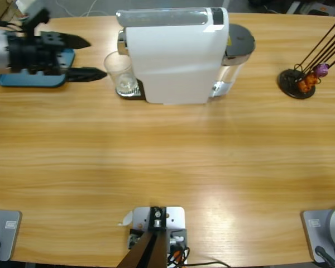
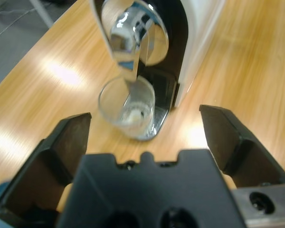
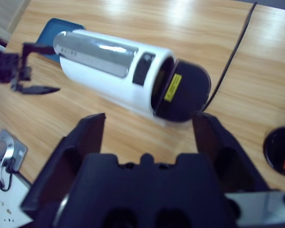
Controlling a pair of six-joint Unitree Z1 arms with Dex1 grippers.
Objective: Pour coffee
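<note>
High view: left end effector (image 1: pixel 93 57) agape beside clear round tumbler (image 1: pixel 120 73), glossy white machine (image 1: pixel 176 56).

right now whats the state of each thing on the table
glass tumbler: upright under the machine's spout, no dark coffee visible in it
coffee machine: standing on the table, nothing seen running from its spout
left gripper: open, apart from the tumbler, holding nothing
right gripper: open, empty, raised above the table
capsule holder: upright, orange and purple capsules at its base
blue tray: flat under the left arm
</note>
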